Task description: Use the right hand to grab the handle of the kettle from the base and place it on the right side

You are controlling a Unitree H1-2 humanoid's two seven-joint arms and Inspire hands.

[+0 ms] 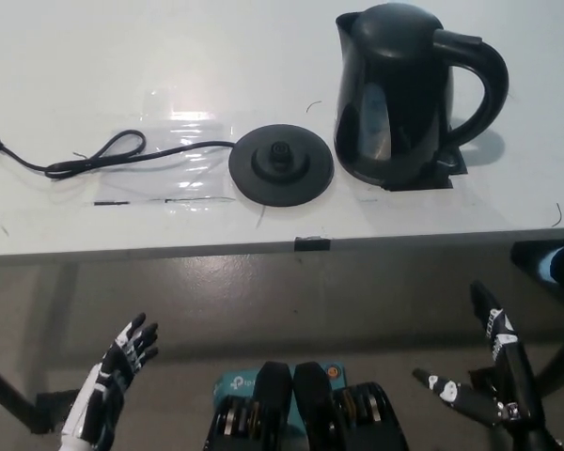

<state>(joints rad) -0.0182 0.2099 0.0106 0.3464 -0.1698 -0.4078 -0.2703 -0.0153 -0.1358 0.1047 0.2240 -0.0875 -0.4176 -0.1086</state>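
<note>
The black kettle (409, 89) stands upright on the white table (169, 56), to the right of its round black base (280, 165), with its handle (481, 85) pointing right. It is off the base and rests on a black tape mark. My black right hand (493, 376) hangs low at the bottom right, below the table edge, fingers spread and holding nothing. My white left hand (113, 383) is low at the bottom left, also open, well away from the table.
A black power cord (94, 158) runs left from the base across a patch of clear tape. A small black tab (311, 244) sits on the table's front edge. A dark object (550, 258) shows under the table at the far right.
</note>
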